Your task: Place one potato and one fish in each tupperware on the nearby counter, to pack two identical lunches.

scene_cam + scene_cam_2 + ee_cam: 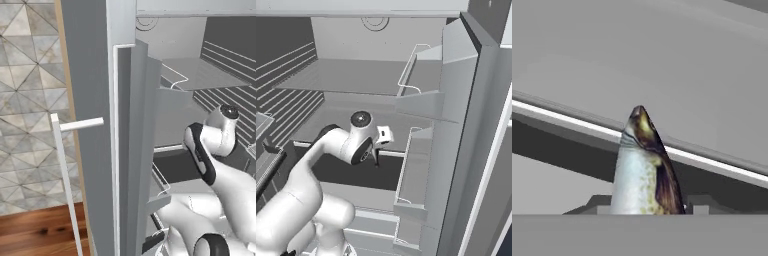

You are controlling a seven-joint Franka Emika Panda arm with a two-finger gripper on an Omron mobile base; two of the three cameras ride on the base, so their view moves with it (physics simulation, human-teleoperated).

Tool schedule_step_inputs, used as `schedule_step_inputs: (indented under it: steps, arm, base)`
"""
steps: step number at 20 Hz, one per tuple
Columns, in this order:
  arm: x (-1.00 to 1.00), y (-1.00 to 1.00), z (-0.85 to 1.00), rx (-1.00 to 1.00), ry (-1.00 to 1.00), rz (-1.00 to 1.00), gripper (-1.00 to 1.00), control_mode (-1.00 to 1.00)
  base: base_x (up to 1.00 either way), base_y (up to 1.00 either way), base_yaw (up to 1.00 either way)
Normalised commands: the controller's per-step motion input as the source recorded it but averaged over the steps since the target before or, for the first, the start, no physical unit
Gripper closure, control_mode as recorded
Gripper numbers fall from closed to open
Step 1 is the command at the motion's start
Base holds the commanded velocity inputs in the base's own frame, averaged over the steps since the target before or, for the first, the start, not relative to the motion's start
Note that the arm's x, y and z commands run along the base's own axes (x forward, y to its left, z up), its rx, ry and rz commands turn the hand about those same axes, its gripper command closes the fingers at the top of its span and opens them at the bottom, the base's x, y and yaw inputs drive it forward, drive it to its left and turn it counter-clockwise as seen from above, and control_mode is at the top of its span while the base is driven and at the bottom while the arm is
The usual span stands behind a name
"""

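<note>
Left base view: the white arm reached past an open grey fridge door toward the shelves.

Right base view: the gripper hung above a shelf.

Hand view: the claw pinched 1 fish, head outward.

Judgement: carrying step; next, withdraw toward a tupperware. No writing was readable.

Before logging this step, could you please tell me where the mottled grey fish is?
In the hand view, the mottled grey fish stands bottom centre between the gripper's fingertips, before a white-edged grey fridge shelf.
</note>
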Motion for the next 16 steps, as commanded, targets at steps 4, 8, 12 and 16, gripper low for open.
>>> schedule_step_inputs:
  steps: [4,8,12,16]
  arm:
    - [-1.00,0.05,0.89,0.00,0.02,0.01,1.00,-1.00]
    - [-1.00,0.32,0.65,-0.03,0.00,0.10,1.00,-1.00]
    - [-1.00,0.56,0.43,-0.09,0.00,0.22,1.00,-1.00]
    - [-1.00,0.53,0.16,-0.12,-0.02,0.27,1.00,-1.00]
  base:
    - [0.00,0.00,0.00]
    - [0.00,0.00,0.00]
    - [0.00,0.00,0.00]
    - [0.00,0.00,0.00]
